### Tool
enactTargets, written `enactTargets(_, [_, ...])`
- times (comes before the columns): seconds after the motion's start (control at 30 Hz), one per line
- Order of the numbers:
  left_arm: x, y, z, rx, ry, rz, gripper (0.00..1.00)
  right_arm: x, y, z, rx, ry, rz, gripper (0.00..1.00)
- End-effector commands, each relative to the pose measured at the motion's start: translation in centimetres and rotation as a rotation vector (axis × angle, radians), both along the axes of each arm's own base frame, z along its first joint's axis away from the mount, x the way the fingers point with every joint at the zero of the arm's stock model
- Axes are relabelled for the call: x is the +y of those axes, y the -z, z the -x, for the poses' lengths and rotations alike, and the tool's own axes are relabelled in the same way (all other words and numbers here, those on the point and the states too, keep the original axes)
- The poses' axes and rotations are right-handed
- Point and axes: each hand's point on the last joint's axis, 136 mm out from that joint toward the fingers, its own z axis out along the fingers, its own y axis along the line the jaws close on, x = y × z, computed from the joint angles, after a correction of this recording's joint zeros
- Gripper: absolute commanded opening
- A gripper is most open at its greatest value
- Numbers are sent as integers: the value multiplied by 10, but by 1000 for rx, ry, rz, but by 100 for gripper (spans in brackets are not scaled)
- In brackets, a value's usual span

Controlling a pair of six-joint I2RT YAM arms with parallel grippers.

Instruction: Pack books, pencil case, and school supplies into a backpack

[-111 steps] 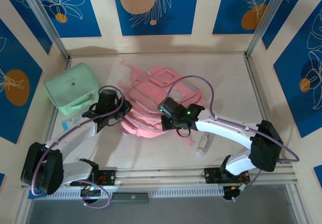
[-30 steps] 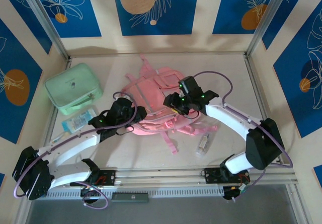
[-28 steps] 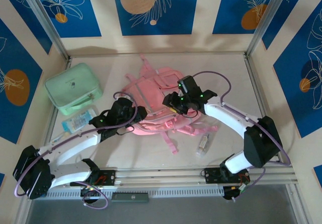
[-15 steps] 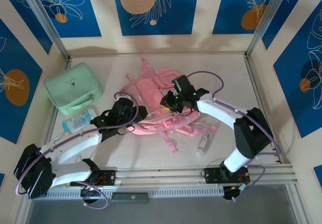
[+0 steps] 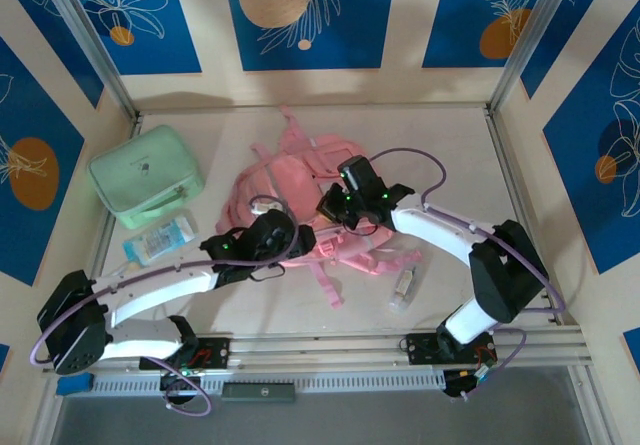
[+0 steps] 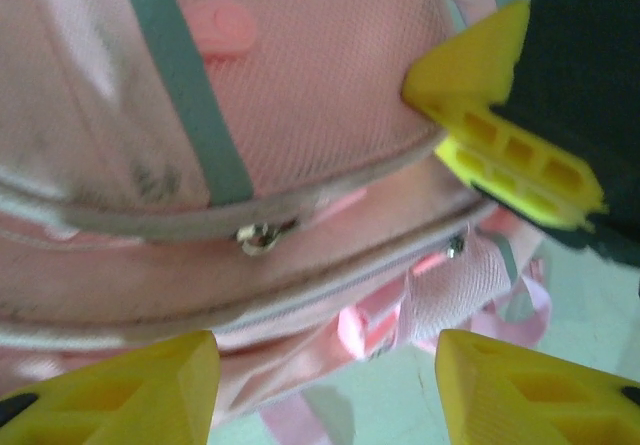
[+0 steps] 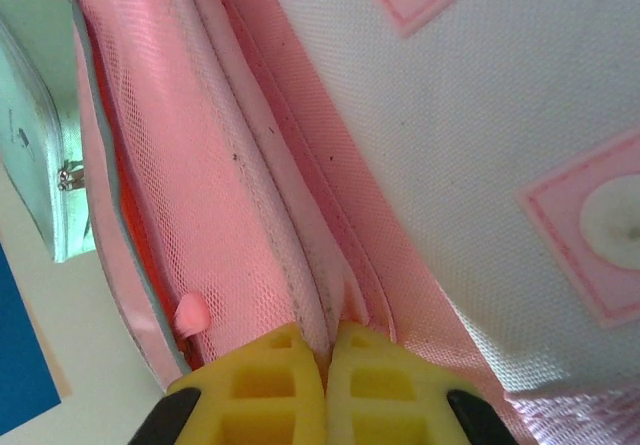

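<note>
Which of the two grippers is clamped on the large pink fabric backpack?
The right gripper, yellow fingers shut on a seam of the backpack; the left gripper is open.

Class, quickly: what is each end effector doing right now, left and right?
Left end effector: open, empty, above the backpack.
Right end effector: closed, pinching a backpack seam.
</note>
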Motion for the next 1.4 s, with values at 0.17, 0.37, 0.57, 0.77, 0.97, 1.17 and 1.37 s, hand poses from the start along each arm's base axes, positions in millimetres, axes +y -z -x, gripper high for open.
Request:
enactTargets(0.17, [3, 1, -18, 0, -110, -81, 60, 24, -27, 8, -37, 40, -136, 0])
enactTargets(0.37, [13, 14, -17, 26, -177, -103, 60, 20, -34, 5, -46, 82, -167, 0])
enactTargets(0.57, [12, 19, -10, 48, -185, -93, 55, 10, -35, 2, -49, 118, -175, 0])
enactTargets(0.77, [27, 24, -6, 51, -268, -138, 48, 4, -37, 3, -49, 131, -182, 0])
enactTargets(0.97, [39, 32, -1, 38, -333, -86, 48, 4, -36, 4, -49, 131, -182, 0])
enactTargets(1.17, [17, 20, -15, 6, -308, -51, 51, 11, -36, 8, -53, 121, -186, 0])
enactTargets(1.37, [12, 4, -30, -48, -336, -80, 61, 13, -32, 13, -40, 121, -192, 0])
